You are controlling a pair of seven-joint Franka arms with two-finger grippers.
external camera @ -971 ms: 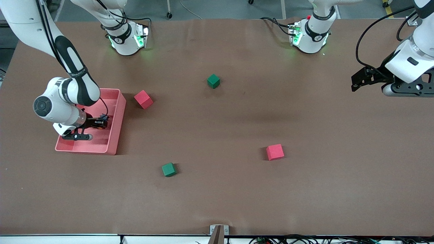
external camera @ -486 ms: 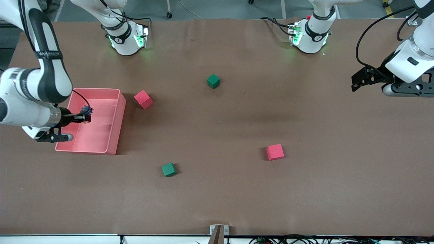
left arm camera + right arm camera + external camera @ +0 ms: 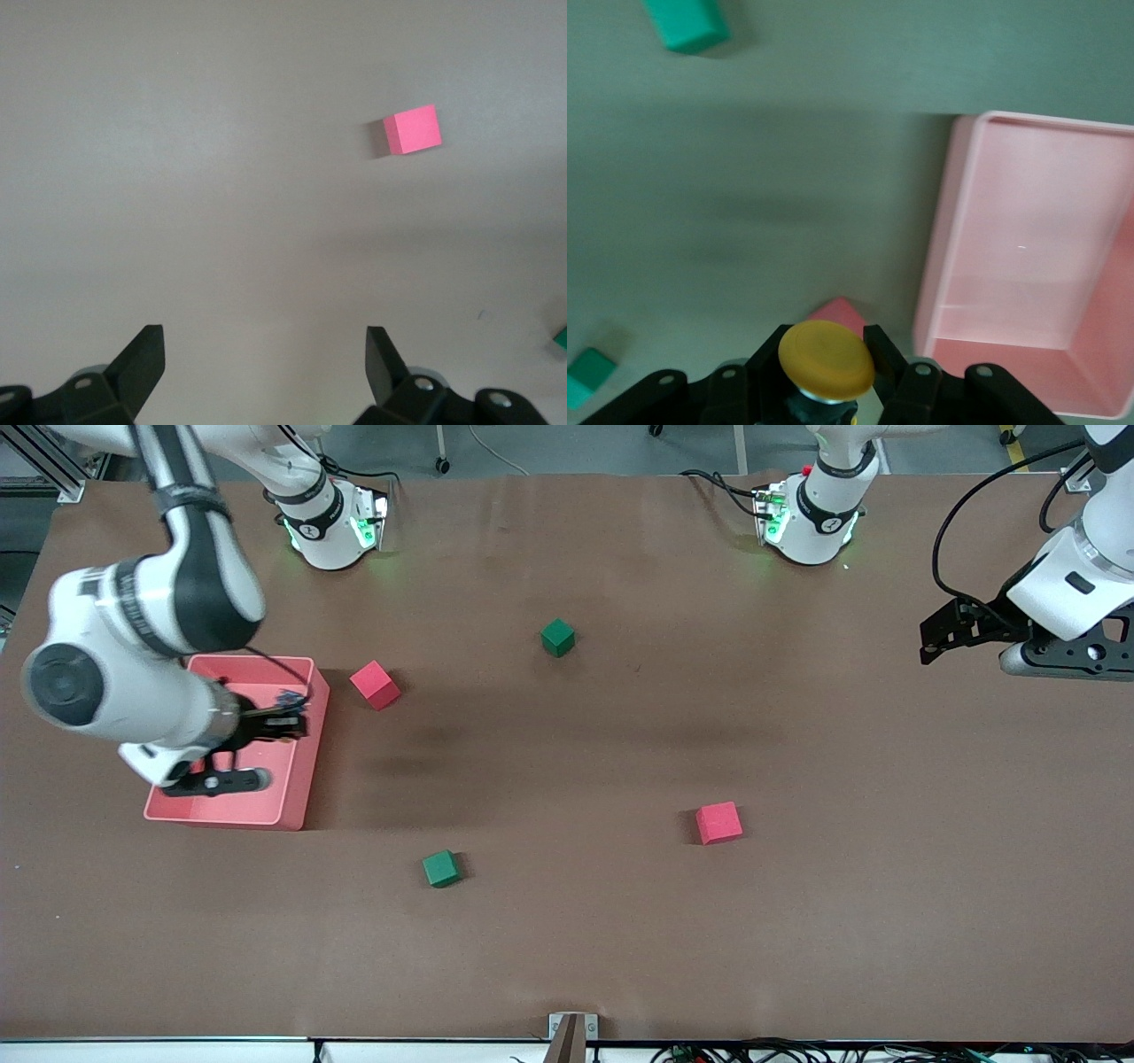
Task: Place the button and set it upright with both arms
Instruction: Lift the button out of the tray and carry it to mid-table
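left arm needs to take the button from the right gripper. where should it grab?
Probably the dark body, not the cap. The right gripper over the pink tray holds the button just below its round yellow cap, which is smooth, domed and wider than the body. The left gripper, open at the left arm's end, should come from a side the right fingers leave free.

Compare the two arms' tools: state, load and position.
The right tool is shut on the button, yellow cap showing; the left tool is open and holds nothing. The right tool hangs over the pink tray at the right arm's end; the left tool waits over bare table at the left arm's end. Both are black two-finger tools.
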